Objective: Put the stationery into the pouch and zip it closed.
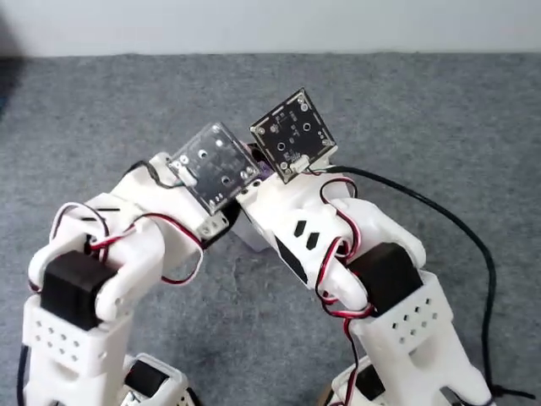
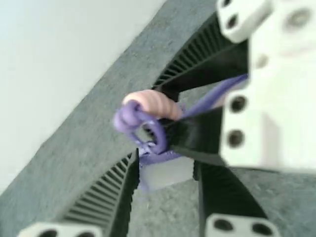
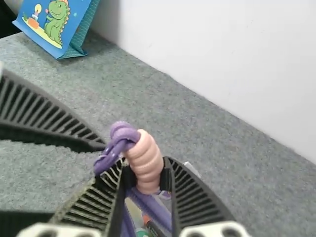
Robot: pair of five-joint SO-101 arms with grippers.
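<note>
1. Grey felt table (image 1: pixel 423 110) — it runs back to a white wall (image 3: pixel 222 59), and wide grey stretches show on either side of the arms.
2. Two white arms (image 1: pixel 144 254) lean in from the near edge and meet at mid-table, their wrists almost touching. One black cable (image 1: pixel 473 245) trails down one side.
3. One blue gift bag (image 3: pixel 54 22) with a dinosaur on it stands against the wall, well apart from the work.
4. One purple pouch (image 3: pixel 134 207) hangs from the right gripper, with one pen (image 3: pixel 150 224) showing inside it.
5. Left gripper (image 2: pixel 167 165): its jaws stand part-way apart, with a pale edge of the pouch in view between them.
6. Right gripper (image 3: pixel 144 170): its jaws are nearly together, pinching one pink ribbed zip pull (image 3: pixel 143 148) just above the pouch — one purple cord loop (image 3: pixel 118 136) curls off the top of the pull.
</note>
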